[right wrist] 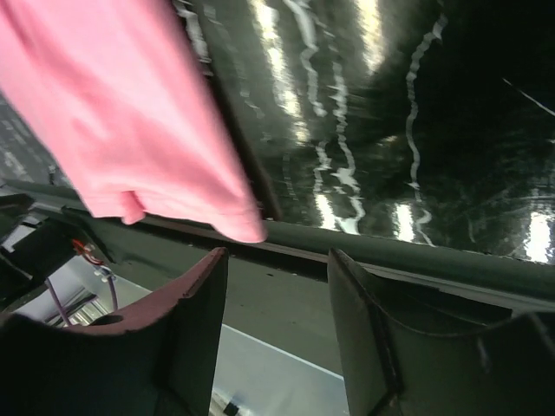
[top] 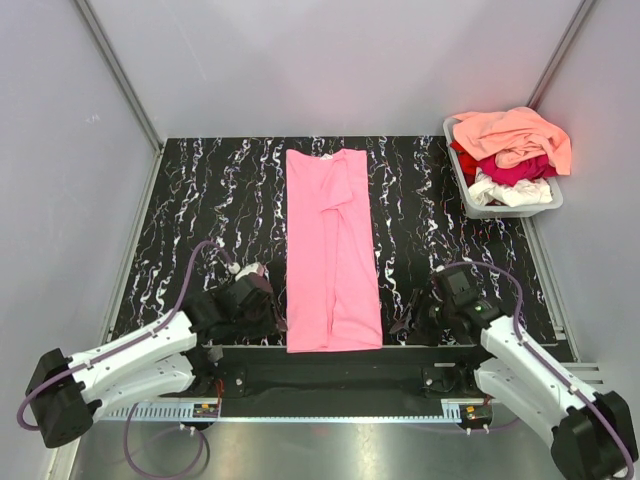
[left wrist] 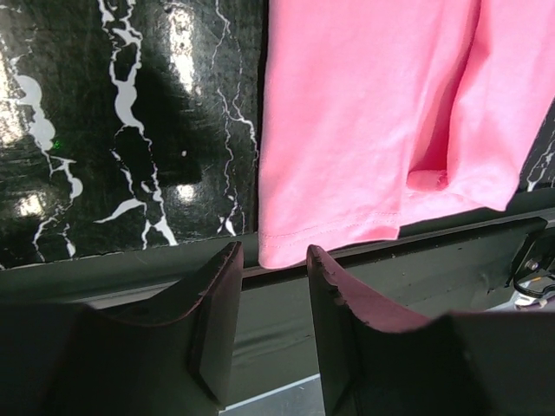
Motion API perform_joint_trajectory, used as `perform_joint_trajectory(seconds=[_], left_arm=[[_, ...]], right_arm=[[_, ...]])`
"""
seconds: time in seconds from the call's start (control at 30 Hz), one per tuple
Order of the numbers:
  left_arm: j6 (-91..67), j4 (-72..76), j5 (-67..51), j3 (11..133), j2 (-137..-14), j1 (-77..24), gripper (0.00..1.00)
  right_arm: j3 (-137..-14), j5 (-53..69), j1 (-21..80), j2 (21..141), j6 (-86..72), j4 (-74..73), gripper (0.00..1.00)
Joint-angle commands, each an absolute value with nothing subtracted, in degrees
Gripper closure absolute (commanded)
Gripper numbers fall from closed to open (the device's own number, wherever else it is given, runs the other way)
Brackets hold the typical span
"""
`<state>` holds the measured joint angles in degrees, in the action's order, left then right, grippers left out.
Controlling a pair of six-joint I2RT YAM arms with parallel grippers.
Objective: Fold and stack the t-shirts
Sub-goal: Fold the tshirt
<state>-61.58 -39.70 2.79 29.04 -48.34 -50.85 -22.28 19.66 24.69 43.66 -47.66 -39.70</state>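
Note:
The pink t-shirt [top: 331, 250] lies on the black marbled table [top: 200, 220], folded lengthwise into a long narrow strip from the far edge to the near edge. Its hem overhangs the near edge a little. My left gripper [top: 268, 322] is open and empty just left of the hem's near-left corner [left wrist: 277, 251]. My right gripper [top: 408, 318] is open and empty just right of the near-right corner [right wrist: 247, 227]. Neither touches the cloth. Peach-orange [top: 515, 135], crimson [top: 515, 170] and white [top: 510, 190] t-shirts are heaped at the back right.
The heaped shirts sit in a grey plastic tub [top: 545, 205] at the table's back right corner. Grey walls enclose the table on three sides. A dark rail [left wrist: 416, 277] runs along the near table edge below the hem.

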Motion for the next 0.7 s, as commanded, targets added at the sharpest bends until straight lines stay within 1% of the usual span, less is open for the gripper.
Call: perform_joint_trajectory(seconds=[0.0, 0.2, 0.37, 0.53, 0.67], left_arm=[[-62.7, -34.5, 2.0, 28.7, -48.5, -51.2, 0.6], [-62.5, -33.0, 2.3, 28.3, -49.9, -51.2, 0.6], [-62.9, -31.8, 1.9, 26.6, -50.4, -51.2, 0.61], [-63.4, -32.0, 1.8, 25.3, -50.2, -51.2, 0.61], [-63.5, -32.6, 1.8, 24.9, -49.7, -51.3, 0.61]], right_arm=[[-20.3, 21.4, 25.3, 46.3, -50.3, -36.0, 0.44], [-19.7, 22.1, 27.0, 53.2, -51.4, -28.4, 0.44], [-19.6, 22.2, 29.6, 56.6, -53.3, -23.4, 0.44], [-19.7, 20.7, 34.1, 60.1, -56.0, -20.0, 0.48], [-19.2, 19.2, 37.8, 60.4, -58.3, -19.1, 0.53]])
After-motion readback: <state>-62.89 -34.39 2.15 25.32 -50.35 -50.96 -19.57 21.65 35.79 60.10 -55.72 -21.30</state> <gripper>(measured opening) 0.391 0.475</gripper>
